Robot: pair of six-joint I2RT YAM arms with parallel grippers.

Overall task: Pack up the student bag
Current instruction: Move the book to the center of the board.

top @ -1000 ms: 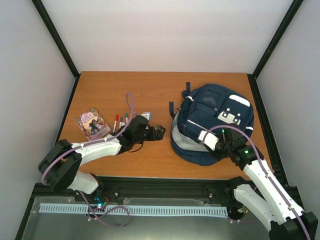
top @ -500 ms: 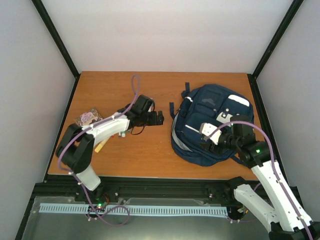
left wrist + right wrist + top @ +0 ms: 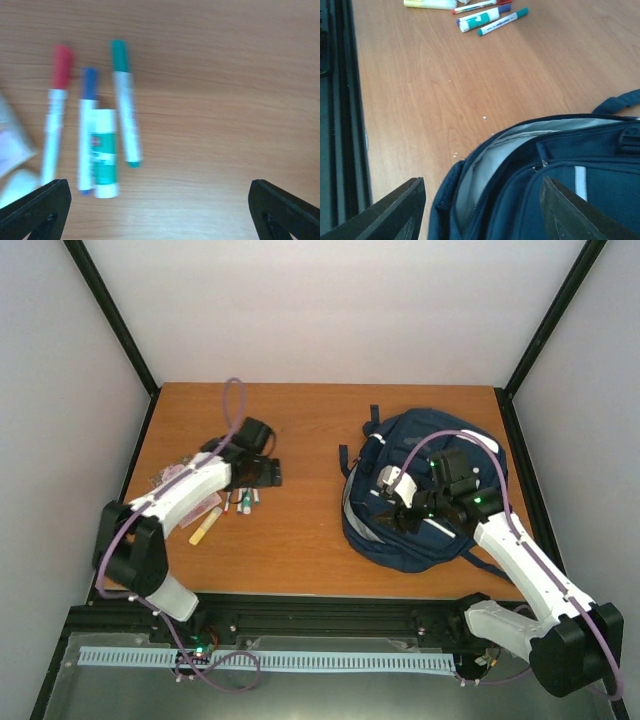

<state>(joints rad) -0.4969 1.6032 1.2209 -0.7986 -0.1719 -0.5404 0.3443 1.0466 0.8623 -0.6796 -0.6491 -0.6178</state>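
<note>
The student bag (image 3: 440, 455), navy blue with white stripes and patches, lies at the right of the table. Its main compartment is unzipped and shows grey lining (image 3: 495, 160). My right gripper (image 3: 402, 508) hovers open over that opening; in the right wrist view (image 3: 482, 212) its jaws straddle the bag's rim and hold nothing. My left gripper (image 3: 262, 473) is open and empty above the pens; in the left wrist view (image 3: 160, 220) it hangs over bare wood just right of a red marker (image 3: 56, 115), a blue marker (image 3: 87, 120), a glue stick (image 3: 105, 155) and a green marker (image 3: 125, 107).
A yellow highlighter (image 3: 205, 525) lies left of the pens. A small illustrated booklet (image 3: 165, 477) is partly hidden under the left arm. A dark bag strap (image 3: 615, 102) trails onto the wood. The black table frame (image 3: 340, 100) runs along the near edge.
The left gripper has swung back and left, from mid-table to above the pens. The right gripper has moved up and left onto the bag's open edge.
</note>
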